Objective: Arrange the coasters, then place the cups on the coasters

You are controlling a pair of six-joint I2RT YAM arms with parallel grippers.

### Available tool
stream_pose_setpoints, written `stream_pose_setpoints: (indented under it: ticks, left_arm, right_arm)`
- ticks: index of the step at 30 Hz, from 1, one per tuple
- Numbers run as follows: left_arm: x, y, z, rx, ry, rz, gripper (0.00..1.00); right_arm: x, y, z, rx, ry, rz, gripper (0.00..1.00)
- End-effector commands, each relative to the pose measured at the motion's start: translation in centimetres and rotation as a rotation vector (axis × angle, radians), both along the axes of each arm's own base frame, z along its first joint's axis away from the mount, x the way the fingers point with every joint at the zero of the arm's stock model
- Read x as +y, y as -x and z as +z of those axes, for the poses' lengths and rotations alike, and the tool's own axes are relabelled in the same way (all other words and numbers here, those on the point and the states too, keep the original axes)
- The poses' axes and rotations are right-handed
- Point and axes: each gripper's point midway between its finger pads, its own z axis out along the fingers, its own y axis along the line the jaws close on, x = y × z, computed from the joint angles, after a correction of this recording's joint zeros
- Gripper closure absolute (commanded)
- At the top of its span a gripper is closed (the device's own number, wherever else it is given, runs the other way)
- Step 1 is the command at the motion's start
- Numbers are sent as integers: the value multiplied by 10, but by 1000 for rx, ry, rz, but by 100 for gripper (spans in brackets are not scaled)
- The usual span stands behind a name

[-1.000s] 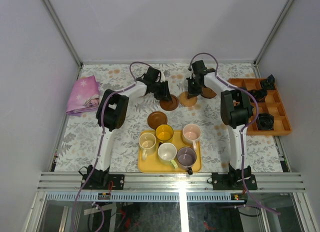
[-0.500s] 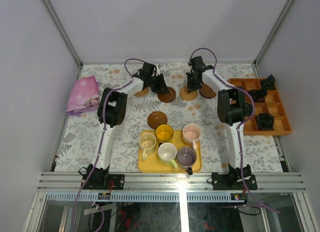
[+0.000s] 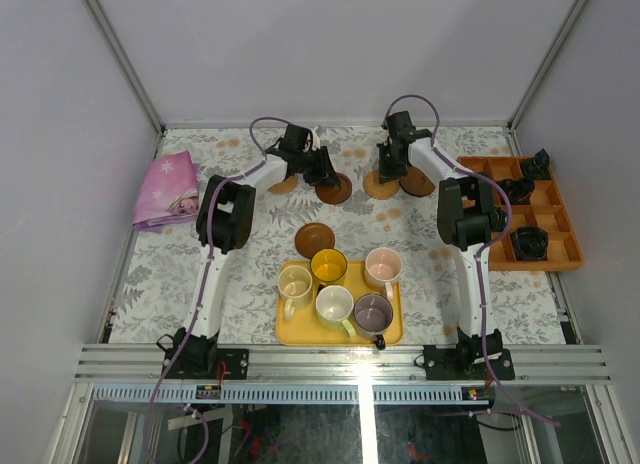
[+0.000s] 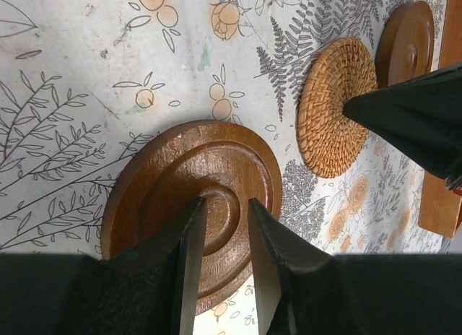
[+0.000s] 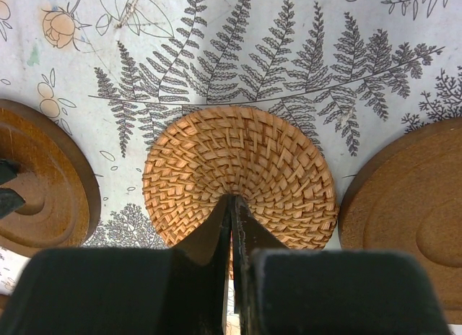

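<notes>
A tan coaster (image 3: 281, 185) lies half hidden under the left arm, so a low sweep of that arm could drag it out of line. The left gripper (image 4: 226, 203) hangs over the left dark coaster (image 4: 166, 183), jaws partly spread astride its ringed centre and pinching nothing. I cannot tell whether the tips touch the wood. A push from here could let the tips skid on the glossy surface, or pivot the disc into the woven coaster (image 5: 238, 140) just beside it.

Nearer the bases, the near coaster (image 3: 314, 237) sits apart from the row, just beyond the tray (image 3: 290, 332) that holds the five cups (image 3: 334, 306). An arm reaching back for it could knock the yellow cup (image 3: 328, 266), the closest one.

The right gripper (image 5: 232, 203) is pressed together, its tip over the woven coaster. The rough weave may catch the tip, and a nudge could then tilt the disc or shove it against the right dark coaster (image 5: 411, 205), which lies close. The two grippers work near each other and could collide.
</notes>
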Motion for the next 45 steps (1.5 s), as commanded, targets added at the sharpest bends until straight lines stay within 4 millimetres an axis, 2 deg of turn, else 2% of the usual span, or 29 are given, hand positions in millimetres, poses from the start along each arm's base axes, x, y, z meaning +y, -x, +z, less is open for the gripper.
stream_pose_setpoints:
  ticks: [1,8,12,15,18,20,23,25,29,40,45]
  left_arm:
    - [-4,-1,1,-8,24,-22,71]
    - [-4,-4,51,-121,48,-44,70]
    - [2,7,77,-167,34,-51,69]
    - [16,24,84,-182,-23,-48,69]
    - [35,46,81,-163,-110,-45,69]
    - [49,64,67,-125,-178,-40,73]
    - [65,93,49,-79,-261,-48,90]
    - [69,108,38,-49,-297,-71,100]
    - [66,135,21,-11,-356,-143,100]
    - [61,166,-8,65,-382,-219,100]
    - [73,175,-26,132,-440,-203,100]
  right_arm:
    - [-7,-4,6,-25,13,-2,100]
    - [1,-9,40,-105,-32,36,99]
    - [4,-7,63,-149,-57,49,98]
    - [4,-2,79,-175,-70,54,98]
    - [2,4,89,-185,-70,52,97]
    - [0,7,96,-195,-71,45,97]
    - [-1,10,106,-211,-77,35,97]
    - [0,10,112,-225,-83,30,98]
    - [-2,7,125,-259,-82,20,100]
    - [-4,10,130,-263,-86,-8,100]
    - [-5,12,131,-257,-86,-9,100]
